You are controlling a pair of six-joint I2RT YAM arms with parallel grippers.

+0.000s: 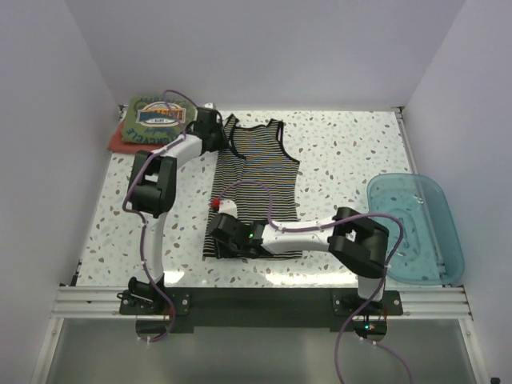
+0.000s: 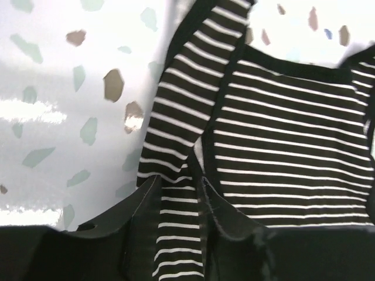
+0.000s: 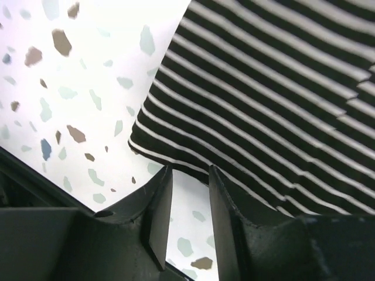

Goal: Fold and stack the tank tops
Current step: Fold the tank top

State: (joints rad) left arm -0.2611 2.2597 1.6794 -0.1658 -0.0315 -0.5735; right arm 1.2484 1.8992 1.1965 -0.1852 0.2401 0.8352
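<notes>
Top view. The black-and-white striped tank top (image 1: pixel 256 176) lies with its left side folded inward at the middle of the speckled table (image 1: pixel 352 152), neckline toward 12 o'clock and hem toward 6 o'clock. A folded olive green tank top (image 1: pixel 160 118), graphic side up, rests on a red folded top (image 1: pixel 120 140) in the table's 10 o'clock corner. A translucent blue basket (image 1: pixel 416 232) sits at the 3 to 4 o'clock edge, well apart from the cloth.

The left gripper (image 1: pixel 220 132) is at the striped garment's 11 o'clock corner, over a shoulder strap. The right arm reaches across the hem, with the right gripper (image 1: pixel 214 240) at the garment's 7 o'clock corner.

Left wrist view. The left gripper (image 2: pixel 179 181) has its jaws spread. The shoulder strap (image 2: pixel 187 111) runs through the gap, flat and unsqueezed.

Right wrist view. The right gripper (image 3: pixel 188 172) has its jaws spread, with bare table showing between them. The hem corner (image 3: pixel 137 143) lies just beyond the fingertips, toward 11 o'clock, and is not gripped.
</notes>
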